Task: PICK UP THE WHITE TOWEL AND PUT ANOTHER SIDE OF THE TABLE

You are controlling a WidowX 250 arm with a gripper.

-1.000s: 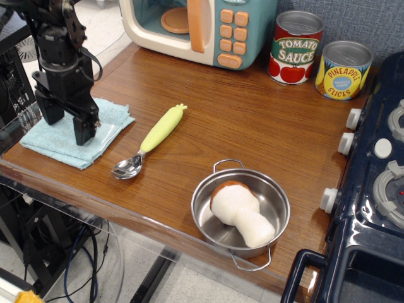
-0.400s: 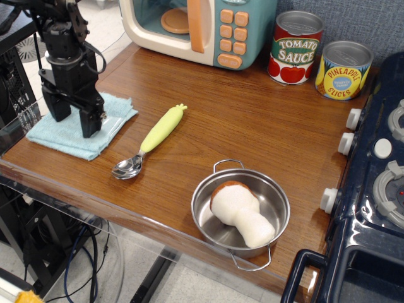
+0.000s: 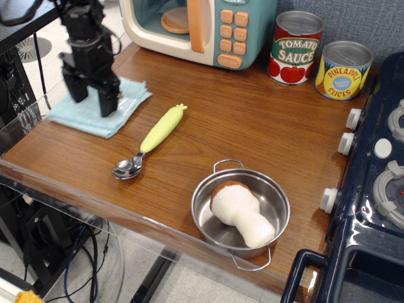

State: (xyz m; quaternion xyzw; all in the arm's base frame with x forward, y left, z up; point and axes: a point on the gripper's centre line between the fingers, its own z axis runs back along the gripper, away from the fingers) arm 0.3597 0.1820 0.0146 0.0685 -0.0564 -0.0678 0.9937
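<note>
The white towel (image 3: 95,112), a pale aqua terry square folded flat, lies near the table's (image 3: 252,132) left rear edge, its corners turned diagonally to the rim. The black gripper (image 3: 92,98) stands on it, fingers apart and pressed into the cloth. The wood-grain top has a clear acrylic rim; a green-handled spoon (image 3: 151,140) lies just beside the towel.

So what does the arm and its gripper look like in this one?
The gripper is matte black all over, with a boxy body and two blunt, blocky fingers. The arm section above it is black too, with dark cables looping off near the wrist. No markings or labels are visible.
</note>
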